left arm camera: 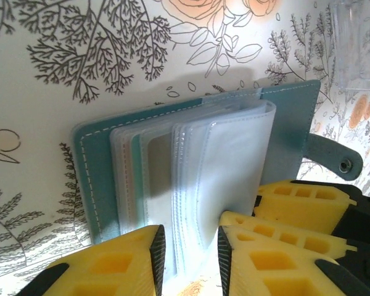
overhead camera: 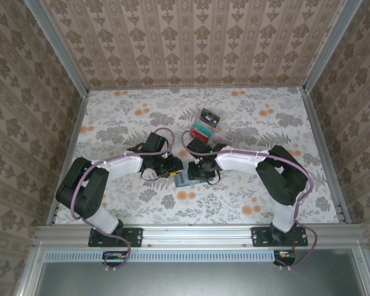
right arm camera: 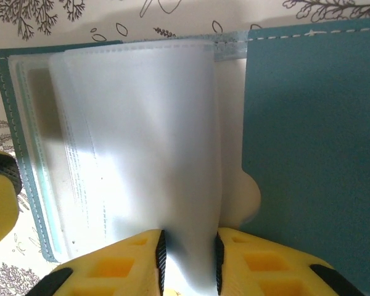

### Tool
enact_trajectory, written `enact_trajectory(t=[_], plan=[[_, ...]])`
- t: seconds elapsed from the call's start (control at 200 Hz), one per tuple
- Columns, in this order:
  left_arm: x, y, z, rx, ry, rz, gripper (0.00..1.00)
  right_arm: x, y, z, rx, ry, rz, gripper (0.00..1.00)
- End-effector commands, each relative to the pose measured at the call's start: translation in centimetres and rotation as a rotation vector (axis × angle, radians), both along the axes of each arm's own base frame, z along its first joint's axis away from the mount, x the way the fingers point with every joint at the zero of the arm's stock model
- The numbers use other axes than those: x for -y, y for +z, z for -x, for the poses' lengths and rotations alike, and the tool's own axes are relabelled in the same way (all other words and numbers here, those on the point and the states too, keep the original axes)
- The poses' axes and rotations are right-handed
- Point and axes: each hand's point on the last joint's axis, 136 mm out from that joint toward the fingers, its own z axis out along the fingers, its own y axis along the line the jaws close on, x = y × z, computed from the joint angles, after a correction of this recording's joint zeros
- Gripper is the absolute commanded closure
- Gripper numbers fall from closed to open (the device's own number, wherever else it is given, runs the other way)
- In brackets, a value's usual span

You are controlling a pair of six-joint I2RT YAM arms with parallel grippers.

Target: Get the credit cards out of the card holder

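Top external shows you both arms folded inward, elbows pushed out toward the sides and forearms angling together, so the wrists meet low over the middle of the floral-patterned tabletop (overhead camera: 111,123). Your left gripper (overhead camera: 174,166) and right gripper (overhead camera: 199,168) point down side by side at the teal two-panel card holder (overhead camera: 186,180). It lies open on the table just on the base side of them. A clear plastic box (overhead camera: 208,126) sits apart, farther back.

On your left wrist view, the yellow fingers straddle the near edge of the holder's clear plastic sleeves (left arm camera: 222,160) with a narrow gap. You cannot tell whether they press. On your right wrist view, the yellow fingers are closing around the sleeves, which curve up off the holder.
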Motion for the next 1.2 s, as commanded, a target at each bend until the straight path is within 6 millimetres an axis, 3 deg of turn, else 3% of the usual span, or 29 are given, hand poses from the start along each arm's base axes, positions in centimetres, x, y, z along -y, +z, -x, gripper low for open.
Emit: enact_trajectory(t=[0.0, 0.175, 0.525, 0.69, 0.815, 0.915, 1.195], plan=[[-0.1, -0.9, 0.7, -0.036, -0.002, -0.023, 0.68, 1.3, -0.8, 0.0, -0.007, -0.049, 0.014, 0.73], [0.7, -0.7, 0.8, -0.038, -0.021, -0.009, 0.68, 1.5, -1.2, 0.0, -0.033, -0.084, -0.024, 0.76], [0.2, 0.1, 1.1, -0.025, -0.014, -0.030, 0.68, 1.9, -1.5, -0.1, -0.044, -0.114, -0.063, 0.77], [1.1, 0.7, 1.6, -0.035, -0.014, 0.028, 0.68, 1.7, -1.5, -0.1, -0.044, -0.111, -0.081, 0.78], [0.4, 1.1, 1.4, -0.013, 0.011, 0.003, 0.70, 1.8, -1.5, -0.2, -0.042, -0.115, -0.083, 0.78], [-0.4, 0.7, 1.6, -0.016, 0.027, -0.045, 0.71, 1.8, -1.6, -0.1, -0.044, -0.116, -0.082, 0.78], [1.0, 0.2, 1.6, -0.052, 0.026, 0.025, 0.70, 1.7, -1.5, -0.2, -0.045, -0.115, -0.086, 0.78]])
